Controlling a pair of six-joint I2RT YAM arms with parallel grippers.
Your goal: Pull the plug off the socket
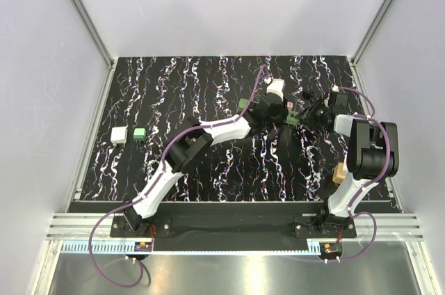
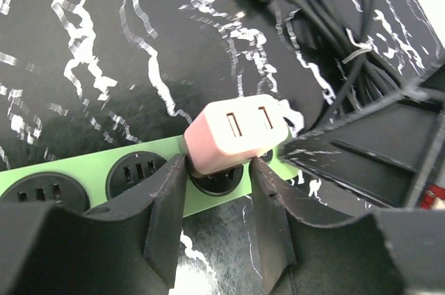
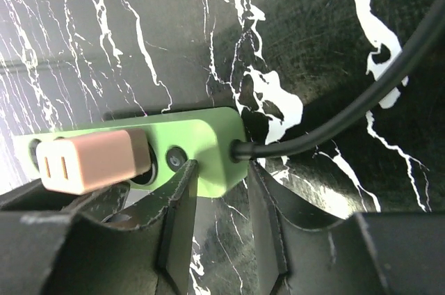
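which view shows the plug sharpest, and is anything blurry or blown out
left wrist: the plug is crisp and evenly lit, the gripper fingers dark and soft; right wrist: the plug's near end blurs slightly, the power strip is sharp; top external: both are tiny and half hidden, with glare on the front rail

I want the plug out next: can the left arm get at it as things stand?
Probably yes. The left fingers sit either side of the plug, close against it, nothing between. The right fingers are at the cord end of the strip, beside the plug, not across it.
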